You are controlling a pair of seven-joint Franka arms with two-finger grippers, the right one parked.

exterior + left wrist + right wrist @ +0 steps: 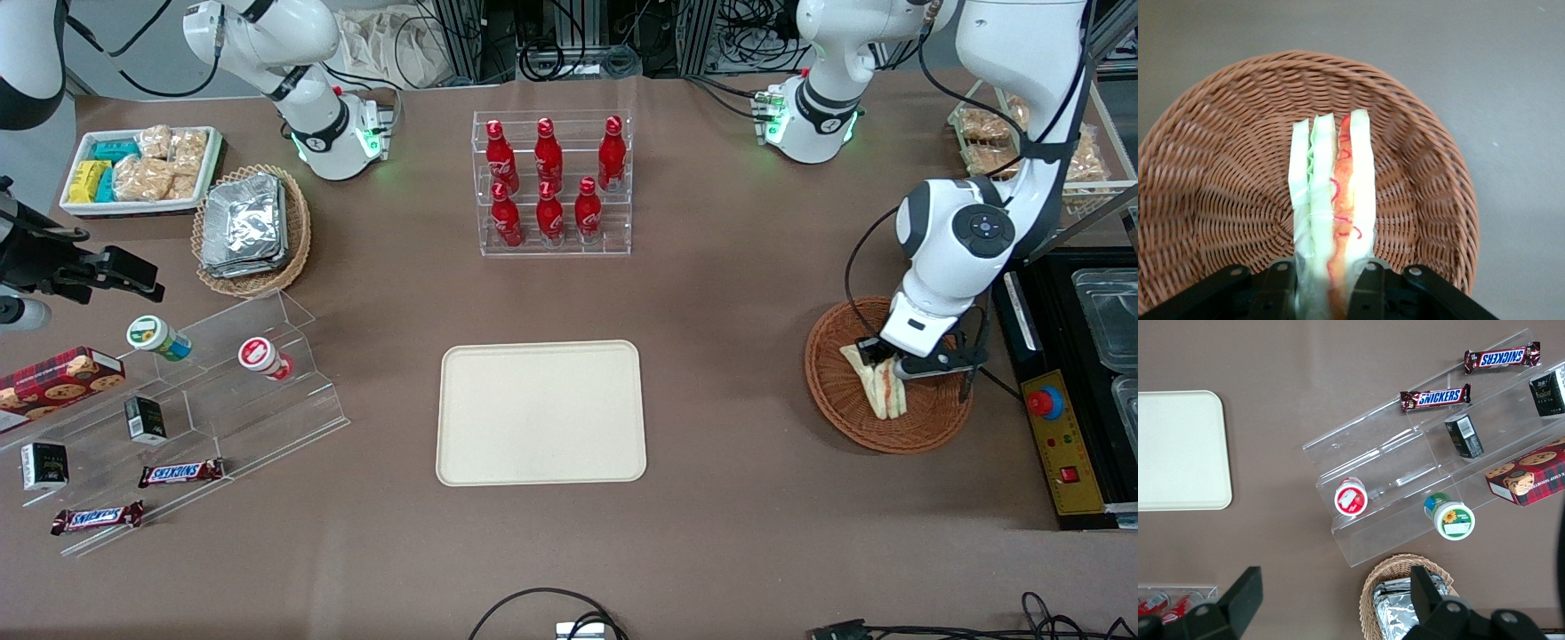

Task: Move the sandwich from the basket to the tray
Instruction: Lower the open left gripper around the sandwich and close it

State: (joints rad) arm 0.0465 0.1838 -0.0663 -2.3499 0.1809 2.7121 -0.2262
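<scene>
Glossy white rounded arm shells with dark grey joint caps, black cables trailing alongside. Green lights glow at the bases. The black two-finger gripper (889,366) sits low over the basket.

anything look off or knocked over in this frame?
Two cups stand upright on the clear stepped stand toward the parked arm's end. All tidy: the gripper is shut on the sandwich in the basket, and the tray is bare.

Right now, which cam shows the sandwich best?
The left wrist view: the sandwich fills it edge-on in the basket, layers clear, with the gripper closed on one end. The front view shows it small, partly covered by the gripper. The right wrist view does not show it.
</scene>
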